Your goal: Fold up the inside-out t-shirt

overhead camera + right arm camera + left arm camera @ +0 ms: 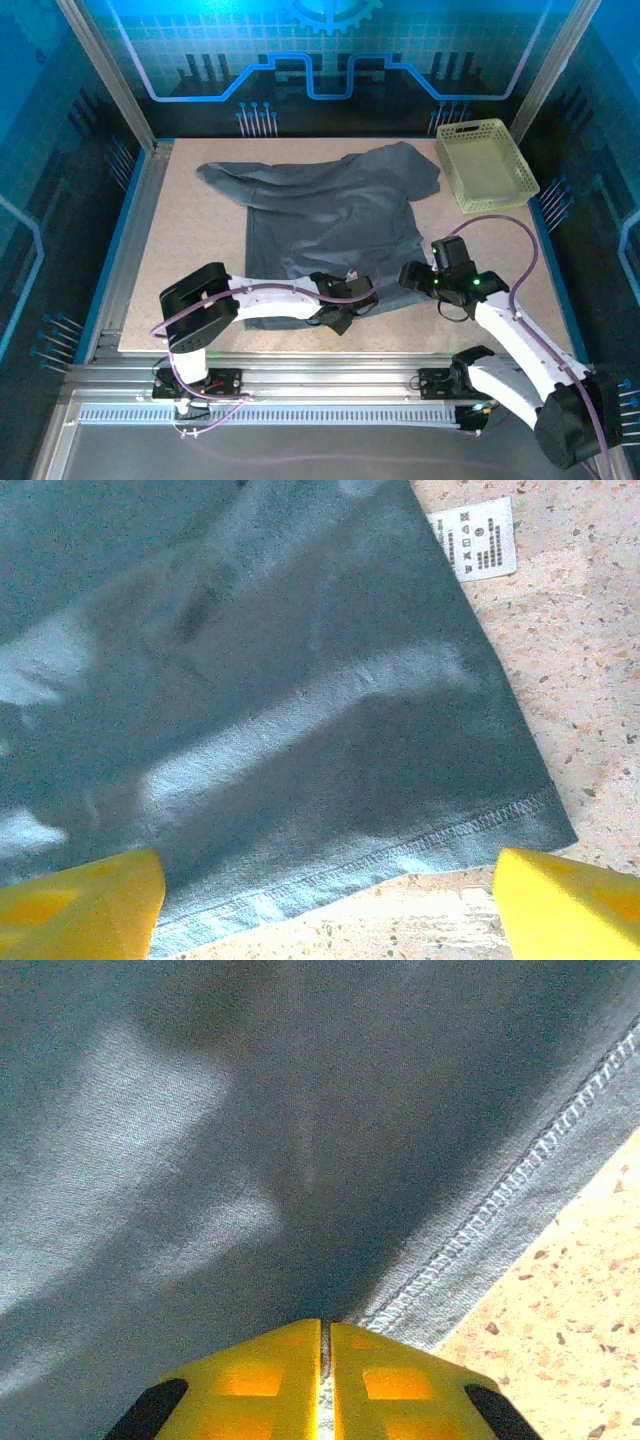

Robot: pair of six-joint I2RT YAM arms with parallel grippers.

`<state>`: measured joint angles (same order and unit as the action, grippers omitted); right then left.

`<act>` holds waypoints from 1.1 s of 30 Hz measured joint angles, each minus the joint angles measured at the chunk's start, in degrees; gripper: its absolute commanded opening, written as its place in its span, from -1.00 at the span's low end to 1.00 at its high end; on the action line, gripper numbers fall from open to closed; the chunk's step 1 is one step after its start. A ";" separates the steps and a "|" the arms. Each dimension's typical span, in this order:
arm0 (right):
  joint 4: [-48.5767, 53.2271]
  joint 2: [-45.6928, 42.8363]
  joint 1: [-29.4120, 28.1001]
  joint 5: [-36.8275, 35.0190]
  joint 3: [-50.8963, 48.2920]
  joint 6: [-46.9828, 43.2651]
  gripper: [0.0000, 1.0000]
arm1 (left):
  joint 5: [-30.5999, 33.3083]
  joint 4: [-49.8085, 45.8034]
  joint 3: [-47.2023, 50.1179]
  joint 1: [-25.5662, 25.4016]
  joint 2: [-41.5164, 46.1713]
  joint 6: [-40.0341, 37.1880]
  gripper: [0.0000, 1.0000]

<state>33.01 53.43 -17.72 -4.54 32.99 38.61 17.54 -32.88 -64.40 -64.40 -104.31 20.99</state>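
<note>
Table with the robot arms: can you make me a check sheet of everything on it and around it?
Surface: speckled beige table, bare around the shirt.
Job's things: dark grey t-shirt, spread mostly flat, rumpled at the far sleeves; white care label pokes out at an edge.
Clutter: pale yellow-green basket, empty, in the far right corner beside a sleeve.
Grippers: left gripper shut, just above the shirt's near hem; right gripper open, jaws either side of the hem's corner.
Cables: purple cables run along both arms; one loops over the table by the right arm.
Surroundings: metal frame, blue patterned walls.
</note>
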 measured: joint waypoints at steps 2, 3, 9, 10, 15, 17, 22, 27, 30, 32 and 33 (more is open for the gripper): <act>0.02 0.17 0.00 0.00 0.00 0.00 0.73 | 0.02 0.20 0.00 0.00 0.00 0.02 -0.91; 0.02 0.22 -0.02 0.00 0.00 0.00 0.74 | 0.04 0.20 0.00 0.00 0.00 0.00 -0.93; 0.02 0.22 -0.31 -0.04 0.00 0.00 0.74 | 0.22 0.35 0.20 0.00 0.02 -0.15 -0.53; 0.02 0.22 -0.33 -0.07 0.00 0.00 0.73 | 0.22 0.57 0.42 0.00 0.13 -0.15 -0.53; 0.00 0.31 -0.35 -0.20 0.00 0.00 0.74 | 0.24 0.63 2.60 -0.55 1.46 -1.36 -0.29; 0.00 0.63 -0.35 -0.20 0.00 0.00 0.74 | 0.17 0.85 3.93 -1.05 2.82 -1.97 -0.21; 0.00 1.51 -0.37 -0.22 0.00 0.00 0.74 | -0.68 1.51 6.47 -1.75 6.08 -3.28 -0.11; -0.02 2.27 -0.50 -0.26 0.00 -0.02 0.74 | -0.87 1.97 6.47 -1.77 5.73 -3.87 -0.29; 0.04 2.47 -0.76 -0.50 0.07 -0.02 0.74 | -1.36 2.14 6.45 -1.77 4.24 -4.68 -0.28; 0.02 2.47 -0.76 -0.66 0.17 -0.02 0.74 | -1.46 2.19 6.08 -1.77 3.41 -4.70 -0.26; 0.04 2.47 -0.76 -0.70 0.20 -0.02 0.74 | -1.36 2.10 5.92 -1.77 3.37 -4.68 -0.26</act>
<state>33.06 55.90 -18.48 -5.23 33.19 38.59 16.19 -30.79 -58.48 -66.17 -100.95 16.32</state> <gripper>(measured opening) 0.870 0.368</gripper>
